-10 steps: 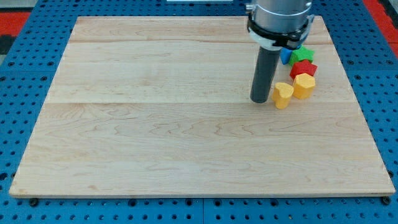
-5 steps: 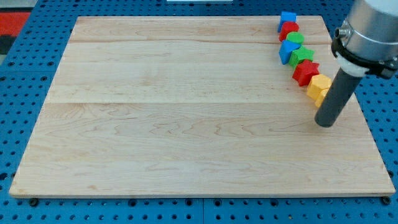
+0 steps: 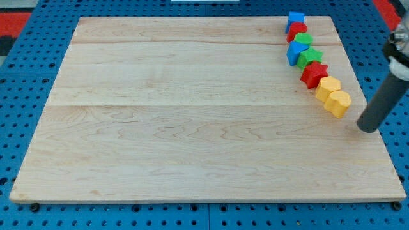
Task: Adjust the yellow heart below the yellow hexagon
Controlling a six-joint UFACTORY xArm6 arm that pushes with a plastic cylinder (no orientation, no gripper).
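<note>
The yellow heart [image 3: 338, 102] lies near the board's right edge, touching the yellow hexagon [image 3: 328, 87] on the hexagon's lower right. My tip [image 3: 367, 128] rests on the board to the lower right of the heart, a short gap away from it. The rod slants up to the view's right edge.
A slanted line of blocks runs up from the hexagon: a red star [image 3: 314, 73], a green star [image 3: 310, 57], a blue block [image 3: 296, 52], a green block [image 3: 303, 39], a red block [image 3: 296, 30] and a blue block [image 3: 294, 18]. The wooden board [image 3: 192, 115] ends just right of my tip.
My tip has swung from left of the heart to its lower right. The heart slid from the hexagon's left to its lower right.
</note>
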